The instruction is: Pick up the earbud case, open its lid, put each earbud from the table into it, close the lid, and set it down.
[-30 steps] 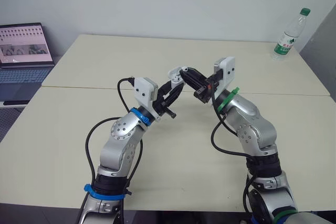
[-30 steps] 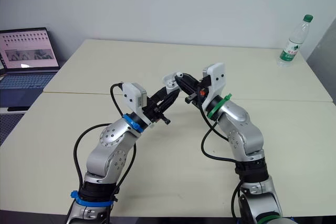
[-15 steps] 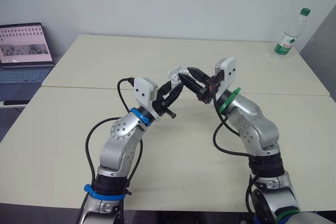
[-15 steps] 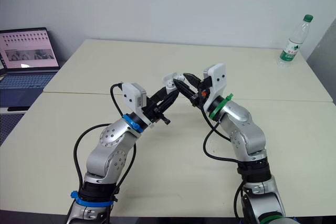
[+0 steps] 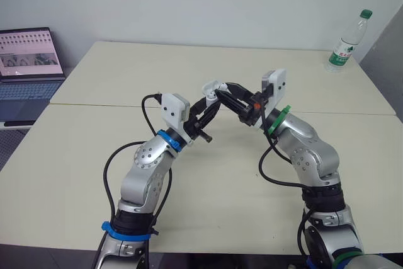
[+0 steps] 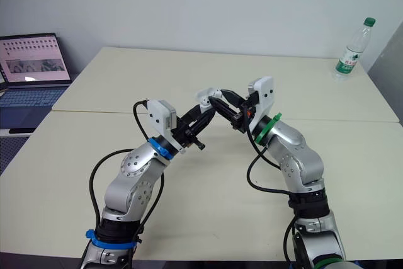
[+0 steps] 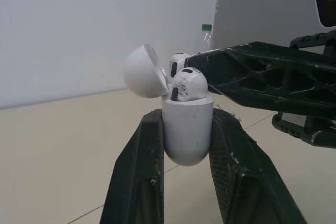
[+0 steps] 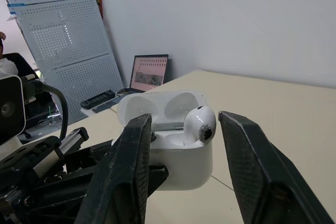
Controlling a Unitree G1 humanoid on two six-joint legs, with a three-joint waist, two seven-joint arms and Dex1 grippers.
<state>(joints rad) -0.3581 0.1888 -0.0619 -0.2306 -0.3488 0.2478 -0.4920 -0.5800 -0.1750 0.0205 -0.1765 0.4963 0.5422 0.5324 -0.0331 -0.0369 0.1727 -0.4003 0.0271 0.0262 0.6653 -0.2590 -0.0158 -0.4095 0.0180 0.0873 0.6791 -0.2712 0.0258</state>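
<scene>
**Q:** What does the head camera show?
**A:** The left end effector (image 5: 208, 100) holds the white case (image 5: 211, 87) in the air above the middle of the table (image 5: 94, 155), well in from every edge. The right end effector (image 5: 225, 94) meets it from the robot's right. A second ago its fingers were closer together at the case's mouth. Now they are spread wide and the arm has eased back a little. I judge that it has let an earbud go into the case, so shutting the lid should come next.

**Q:** And the left wrist camera?
**A:** Both left fingers clamp the case's rounded body. Its long axis runs along those fingers, with the mouth pointing up. The lid (image 7: 144, 72) is swung open on the side away from the right end effector. Two earbuds (image 7: 188, 84) show their heads at the mouth.

**Q:** The right wrist camera?
**A:** The right fingers (image 8: 131, 150) stand wide, one on either side of the case, holding nothing. One earbud head stands in the mouth. Behind it, the lid's hollow inside faces this camera.
</scene>
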